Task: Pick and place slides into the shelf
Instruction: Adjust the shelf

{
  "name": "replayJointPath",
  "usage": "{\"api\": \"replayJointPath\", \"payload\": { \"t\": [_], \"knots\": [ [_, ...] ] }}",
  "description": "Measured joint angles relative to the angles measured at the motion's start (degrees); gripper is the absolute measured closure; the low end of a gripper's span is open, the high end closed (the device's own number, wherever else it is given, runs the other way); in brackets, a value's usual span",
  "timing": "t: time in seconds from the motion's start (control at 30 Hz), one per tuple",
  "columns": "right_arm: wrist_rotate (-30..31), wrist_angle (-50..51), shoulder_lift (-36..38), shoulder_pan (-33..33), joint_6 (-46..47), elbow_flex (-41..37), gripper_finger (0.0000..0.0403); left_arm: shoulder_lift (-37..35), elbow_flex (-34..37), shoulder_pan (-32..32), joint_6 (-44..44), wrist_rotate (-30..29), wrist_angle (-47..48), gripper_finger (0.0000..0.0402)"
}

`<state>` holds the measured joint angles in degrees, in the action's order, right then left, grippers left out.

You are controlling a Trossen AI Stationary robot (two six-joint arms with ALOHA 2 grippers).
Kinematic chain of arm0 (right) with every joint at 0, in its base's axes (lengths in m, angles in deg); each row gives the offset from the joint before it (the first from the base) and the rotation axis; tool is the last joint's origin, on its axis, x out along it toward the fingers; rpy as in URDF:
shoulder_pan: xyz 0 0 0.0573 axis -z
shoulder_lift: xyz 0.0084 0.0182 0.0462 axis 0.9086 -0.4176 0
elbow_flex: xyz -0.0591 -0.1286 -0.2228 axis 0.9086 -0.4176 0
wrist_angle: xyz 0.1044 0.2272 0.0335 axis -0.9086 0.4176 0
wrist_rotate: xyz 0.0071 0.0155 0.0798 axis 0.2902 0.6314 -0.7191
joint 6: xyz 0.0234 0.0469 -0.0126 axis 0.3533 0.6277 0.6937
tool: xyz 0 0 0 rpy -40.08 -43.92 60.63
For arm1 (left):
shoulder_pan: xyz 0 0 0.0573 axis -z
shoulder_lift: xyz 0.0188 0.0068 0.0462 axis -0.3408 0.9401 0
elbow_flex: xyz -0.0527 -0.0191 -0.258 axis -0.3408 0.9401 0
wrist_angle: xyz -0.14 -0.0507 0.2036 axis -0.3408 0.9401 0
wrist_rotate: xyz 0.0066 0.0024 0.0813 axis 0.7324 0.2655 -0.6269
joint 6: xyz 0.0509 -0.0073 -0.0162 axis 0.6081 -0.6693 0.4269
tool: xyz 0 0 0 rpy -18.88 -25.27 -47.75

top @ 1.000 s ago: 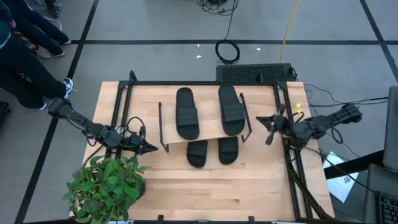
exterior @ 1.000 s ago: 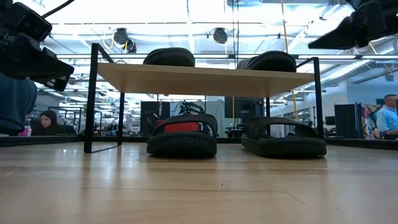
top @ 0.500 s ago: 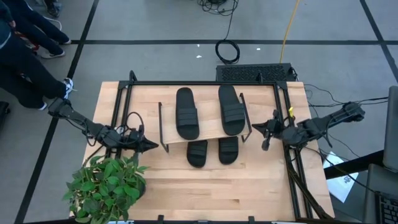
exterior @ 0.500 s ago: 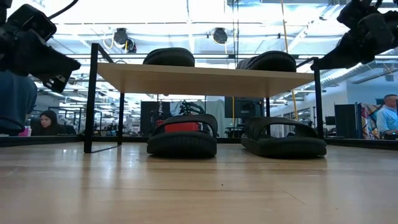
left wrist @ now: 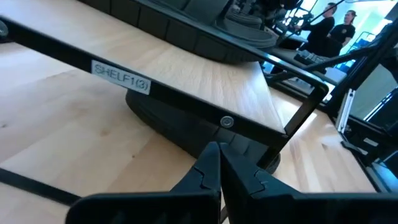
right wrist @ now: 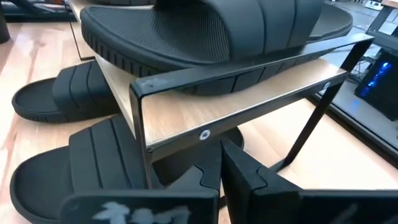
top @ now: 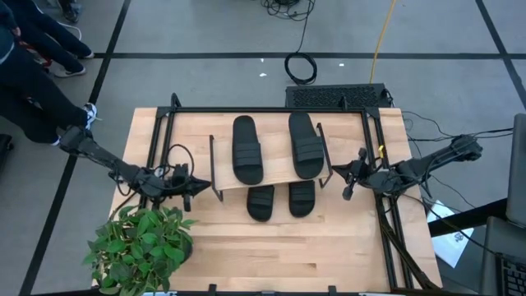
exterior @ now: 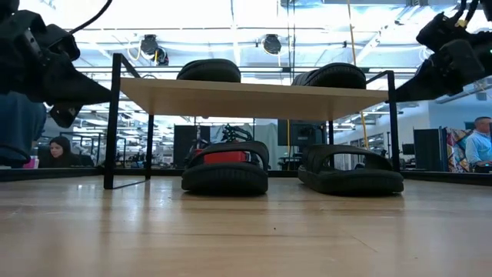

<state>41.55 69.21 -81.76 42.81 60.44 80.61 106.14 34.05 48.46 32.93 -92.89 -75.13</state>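
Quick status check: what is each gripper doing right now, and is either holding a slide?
Left gripper: closed, empty, beside the shelf's left end.
Right gripper: closed, empty, at the shelf's right end.

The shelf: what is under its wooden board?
Under the shelf two slides stand on the table, one left, one right. Their heel ends are hidden beneath the board.

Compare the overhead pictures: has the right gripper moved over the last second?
Yes. The right gripper, shut and empty, has moved closer to the shelf, toward its right-hand legs, and now sits just beside them.
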Motion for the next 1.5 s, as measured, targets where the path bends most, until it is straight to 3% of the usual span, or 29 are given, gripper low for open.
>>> {"api": "replayJointPath", "payload": {
  "t": [0.23,0.4,0.8,1.03,1.5],
  "knots": [
    [-1.66,-2.81,-0.02,0.0,-0.59,-1.59,0.0403,8.1,0.0,0.0,-0.01,-1.19,-10.89,0.0401],
    [-4.22,-4.0,-0.07,0.04,-1.16,-1.61,0.0403,12.86,-0.82,-0.99,-1.21,-1.84,-13.68,0.0401],
    [-6.96,-3.86,-1.11,-0.04,0.14,-1.61,0.0403,21.35,-9.55,-6.71,-3.87,2.55,-3.47,0.0401],
    [-14.77,-4.29,-2.24,-0.14,1.65,-1.65,0.0403,23.46,-12.99,-9.48,-4.52,7.1,-0.63,0.0401],
    [-12.4,-1.57,-2.86,-0.13,6.83,-1.57,0.0403,24.06,-14.29,-10.58,-8.48,9.2,5.37,0.0401]
  ]
}}
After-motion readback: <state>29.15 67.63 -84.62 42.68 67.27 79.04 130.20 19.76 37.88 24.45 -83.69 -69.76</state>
